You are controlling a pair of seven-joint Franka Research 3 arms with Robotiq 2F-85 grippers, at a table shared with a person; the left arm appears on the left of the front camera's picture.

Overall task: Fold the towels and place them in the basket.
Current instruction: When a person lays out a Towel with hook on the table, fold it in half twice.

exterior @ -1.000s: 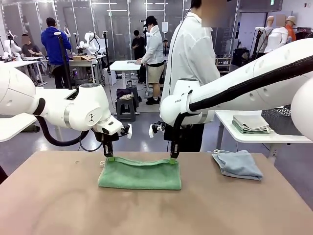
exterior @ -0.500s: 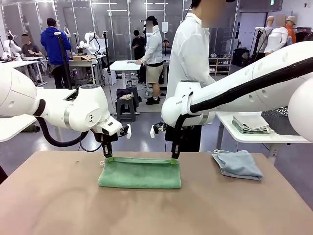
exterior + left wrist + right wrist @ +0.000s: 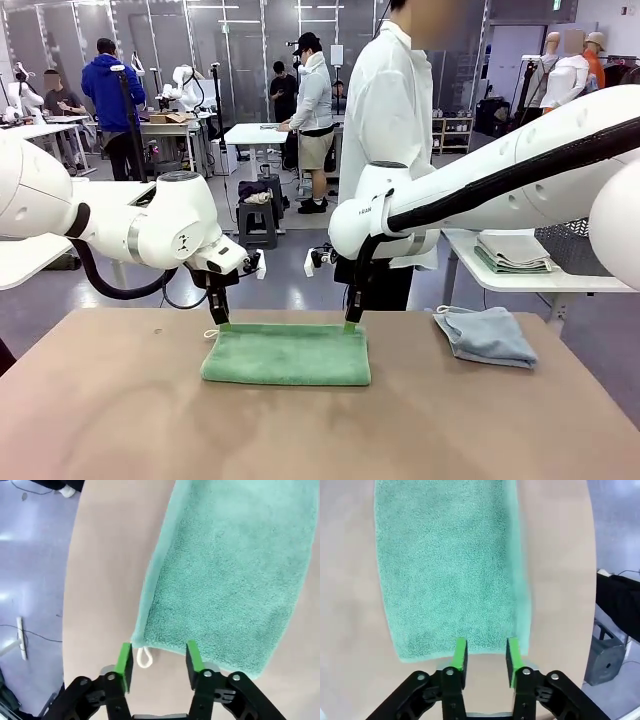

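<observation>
Both pairs of jaws have parted since a second ago, letting go. The left gripper (image 3: 218, 317) hangs open and empty at the 10 o'clock corner of the mint green towel (image 3: 286, 356), which lies folded on the table (image 3: 300, 435). The right gripper (image 3: 352, 317) is open and empty at its 2 o'clock corner. The blue-grey towel (image 3: 487, 336) lies at 3 o'clock.

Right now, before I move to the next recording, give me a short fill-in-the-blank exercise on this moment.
1. The folded towel lying between the two grippers is mint ____.
2. The fingers of the left gripper stand ____, with the towel's white loop seen between them.
3. The blue-grey towel lies on the table to the robot's ____ of the folded one.
4. The right gripper, fingers apart at the towel's edge, holds ____.
Missing words: green; open; right; nothing.
</observation>
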